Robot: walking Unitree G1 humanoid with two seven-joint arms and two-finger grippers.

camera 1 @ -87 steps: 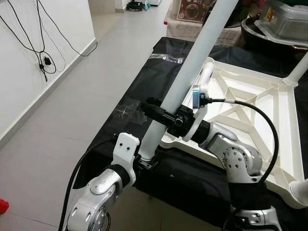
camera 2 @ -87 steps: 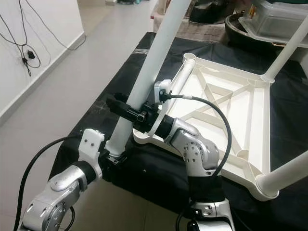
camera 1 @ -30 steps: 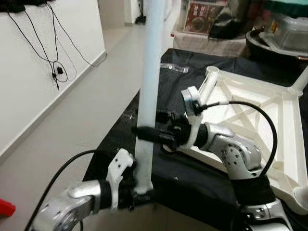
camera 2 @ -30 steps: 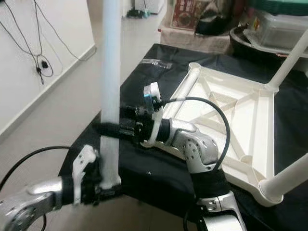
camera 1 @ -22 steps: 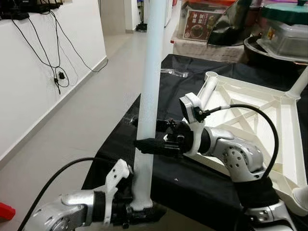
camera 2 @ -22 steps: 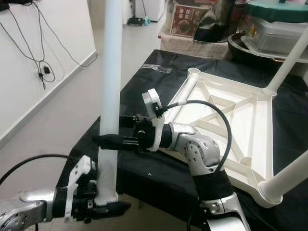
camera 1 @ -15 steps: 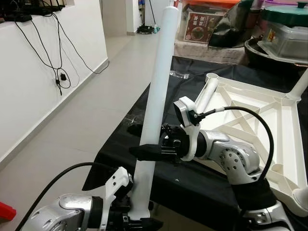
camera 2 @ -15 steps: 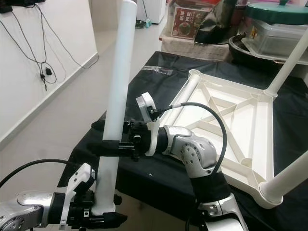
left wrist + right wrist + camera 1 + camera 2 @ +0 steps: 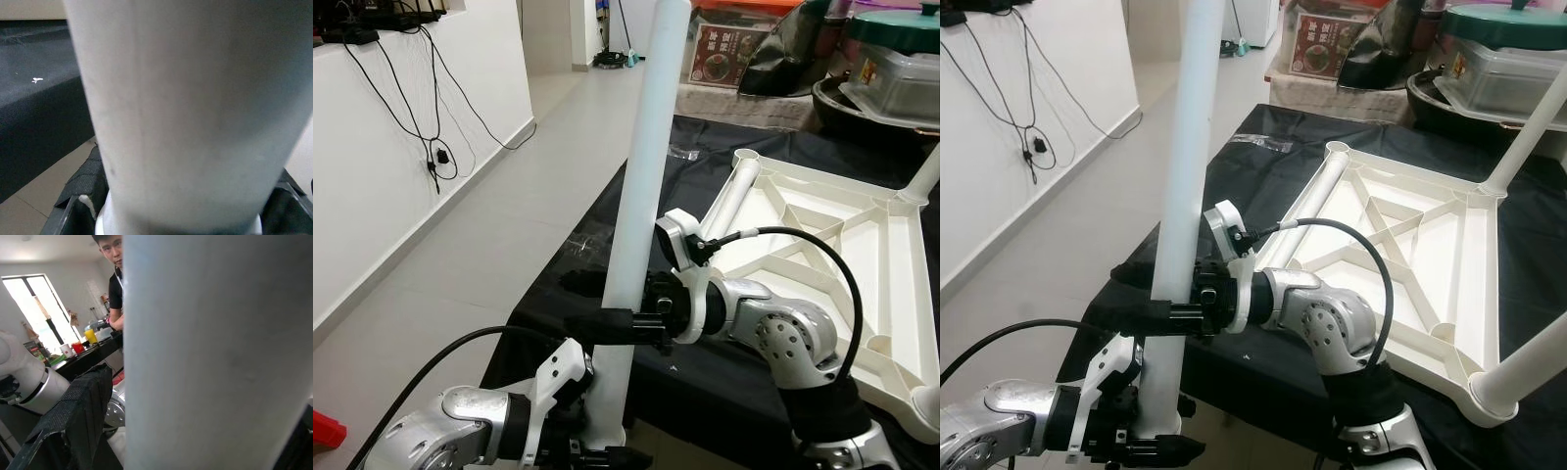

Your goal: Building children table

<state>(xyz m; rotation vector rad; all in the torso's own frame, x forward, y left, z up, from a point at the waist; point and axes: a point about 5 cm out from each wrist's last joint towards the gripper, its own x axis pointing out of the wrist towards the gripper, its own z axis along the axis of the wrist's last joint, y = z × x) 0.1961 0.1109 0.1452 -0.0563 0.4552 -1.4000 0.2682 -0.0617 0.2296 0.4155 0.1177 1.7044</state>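
The loose white leg (image 9: 641, 186) stands almost upright off the near-left corner of the bench (image 9: 636, 162), its long axis leaning slightly right toward the top. Only one pincer grips it: the left pincer (image 9: 603, 452) is clamped on its bottom end, low and near, and the right pincer (image 9: 619, 326) is open round it higher up, about a third of the way along. The upturned white tabletop (image 9: 822, 240) lies to the right and farther off on the black-covered bench, ribs facing up. Its nearest empty socket seems to sit at the near-left corner, just behind the right wrist, so the leg's foot would have to travel right and away to reach it; the right arm is the nearer one to that corner.

Counted: one tabletop; one leg held in the left pincer; two legs already standing in sockets, one at the far-right corner (image 9: 922, 176) and one at the near-right corner (image 9: 1528, 370); one open socket tube at the far-left corner (image 9: 745, 159). Two pincers, only the left one gripping.
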